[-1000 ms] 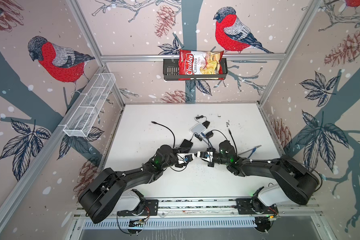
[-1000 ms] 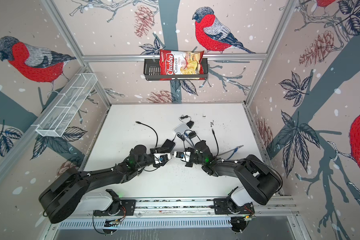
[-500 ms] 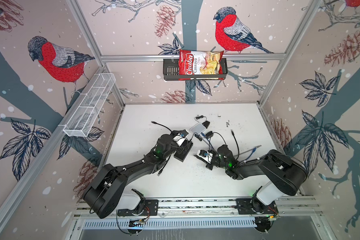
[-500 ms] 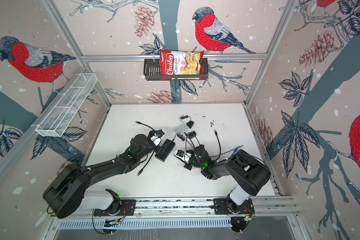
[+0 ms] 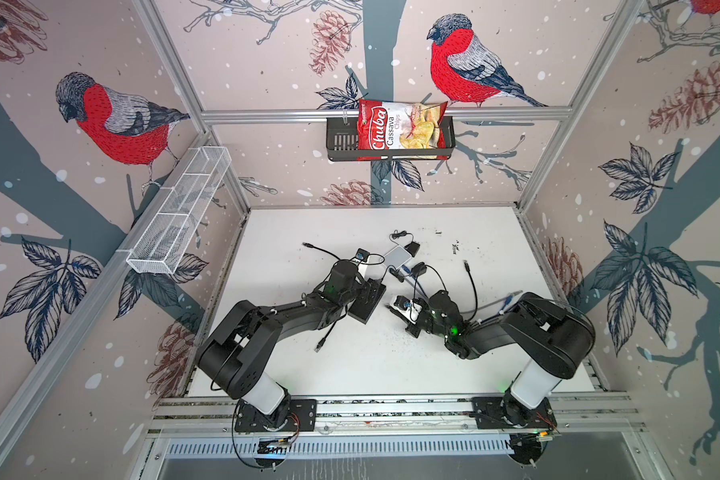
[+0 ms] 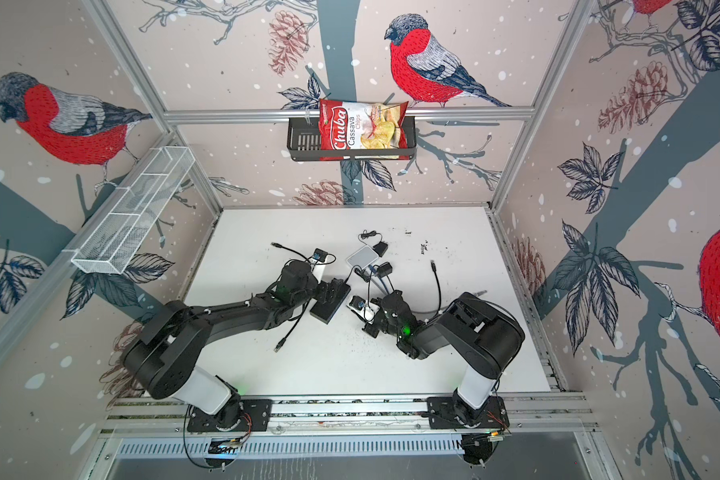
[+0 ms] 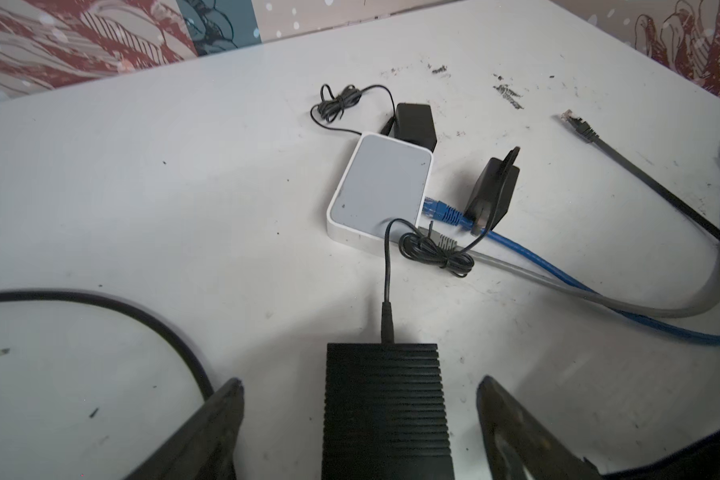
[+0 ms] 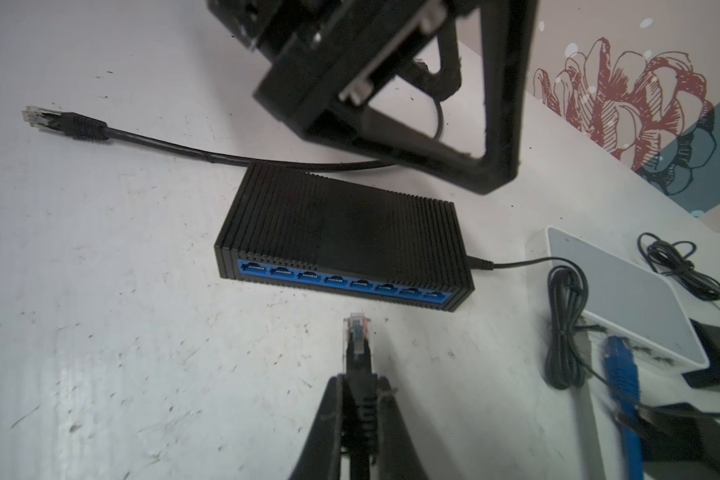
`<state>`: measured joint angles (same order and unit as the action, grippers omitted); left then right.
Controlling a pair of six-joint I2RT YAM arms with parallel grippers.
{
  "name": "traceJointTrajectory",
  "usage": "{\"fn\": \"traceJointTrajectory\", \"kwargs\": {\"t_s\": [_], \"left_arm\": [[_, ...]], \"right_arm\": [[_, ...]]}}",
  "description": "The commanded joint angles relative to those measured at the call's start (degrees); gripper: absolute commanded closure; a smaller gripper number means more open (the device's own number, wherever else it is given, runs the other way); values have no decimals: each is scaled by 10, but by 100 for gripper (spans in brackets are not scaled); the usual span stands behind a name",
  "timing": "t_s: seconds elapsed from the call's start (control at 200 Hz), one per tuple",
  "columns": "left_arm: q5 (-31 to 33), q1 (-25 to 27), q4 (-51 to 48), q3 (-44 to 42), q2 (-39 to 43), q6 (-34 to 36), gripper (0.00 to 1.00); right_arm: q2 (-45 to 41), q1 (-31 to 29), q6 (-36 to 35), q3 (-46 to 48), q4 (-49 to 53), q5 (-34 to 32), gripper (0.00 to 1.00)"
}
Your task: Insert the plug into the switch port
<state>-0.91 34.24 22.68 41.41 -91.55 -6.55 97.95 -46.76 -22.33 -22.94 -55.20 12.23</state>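
Observation:
The black ribbed switch [image 8: 341, 232] lies flat on the white table, and its row of blue ports [image 8: 341, 283] faces my right gripper. It also shows in both top views [image 5: 366, 306] [image 6: 330, 307]. My right gripper [image 8: 360, 384] [image 5: 393, 307] [image 6: 353, 301] is shut on a black cable just behind its clear plug [image 8: 357, 328]. The plug points at the ports, a short gap away. My left gripper [image 7: 358, 388] [image 5: 364, 289] [image 6: 330, 291] is open over the switch's far end [image 7: 385, 411], a finger on either side and neither touching it.
Behind the switch lies a white box [image 7: 381, 193] with a blue cable [image 7: 443, 211] and a grey cable plugged in. Two black power adapters [image 7: 491, 187] [image 7: 414, 120] lie beside it. Loose black network cables [image 8: 67, 122] [image 7: 578, 124] lie on the table. A chips bag [image 5: 400, 129] sits in the back wall basket.
My left gripper has swung back from the front of the table to the switch's far end and opened wider. The right arm has folded in, still holding the plug.

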Motion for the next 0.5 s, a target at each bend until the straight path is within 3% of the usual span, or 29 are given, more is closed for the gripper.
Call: {"fn": "traceJointTrajectory", "kwargs": {"t_s": [0.0, 0.155, 0.495], "left_arm": [[-1, -1, -56, 38, -30, -47, 15], [-11, -1, -103, 76, -68, -92, 17], [-91, -1, -91, 69, -96, -143, 21]], "right_arm": [[4, -3, 11, -4, -24, -21, 93], [7, -3, 16, -3, -21, -32, 93], [23, -7, 32, -12, -16, -34, 93]]}}
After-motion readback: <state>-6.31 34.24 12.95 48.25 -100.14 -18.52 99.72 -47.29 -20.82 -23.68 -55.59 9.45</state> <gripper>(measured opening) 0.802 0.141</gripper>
